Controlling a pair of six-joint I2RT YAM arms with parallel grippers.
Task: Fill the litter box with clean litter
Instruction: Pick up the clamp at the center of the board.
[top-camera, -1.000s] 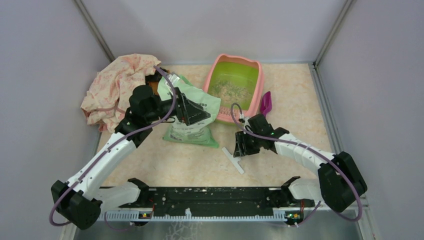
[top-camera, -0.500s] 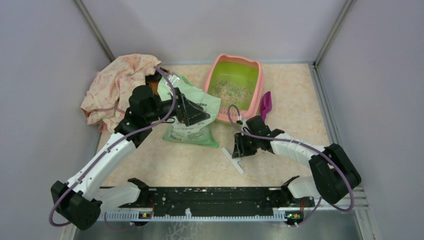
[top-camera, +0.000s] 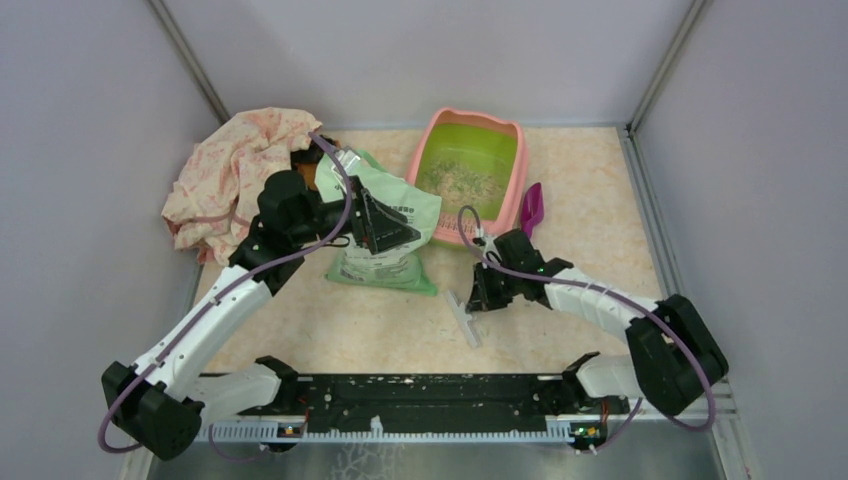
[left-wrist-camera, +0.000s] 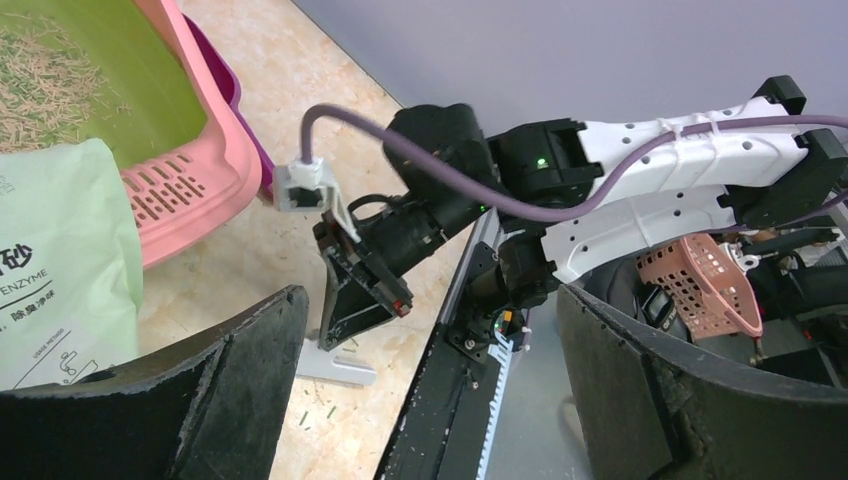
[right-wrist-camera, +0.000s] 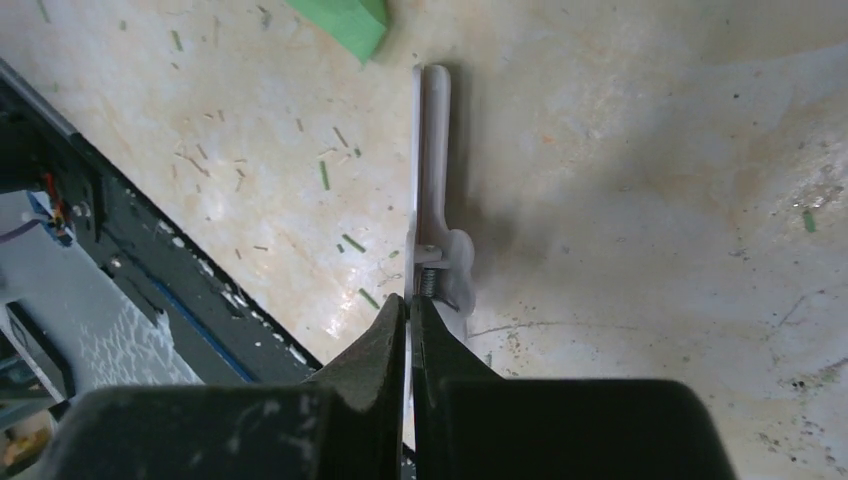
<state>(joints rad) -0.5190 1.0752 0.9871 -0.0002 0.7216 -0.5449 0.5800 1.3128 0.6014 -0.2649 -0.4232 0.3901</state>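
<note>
Pink-rimmed tray: the litter box (top-camera: 470, 116) sat at the table's twelve o'clock, its lime-green inside showing.
Clean litter: a thin scatter of pale granules (top-camera: 462, 182) covered part of the box floor, which looked far from full to me.
Bag: a light green printed bag (top-camera: 385, 250) lay at the box's eight o'clock, its top just beside the slotted ledge.
Left gripper (top-camera: 392, 228): jaws spread wide and holding nothing, over the bag.
Right gripper (right-wrist-camera: 409, 312): jaws pinched tight on the thin edge of a white clip (right-wrist-camera: 432, 200), at the box's six o'clock.
Scoop: a magenta scoop (top-camera: 531, 208) lay at the box's three o'clock.
Step in hand: dealing with the clip, by my reading; no pouring was under way.
Next move: put the clip well clear, then take a firm hold on the bag and tip its mouth over the box.
</note>
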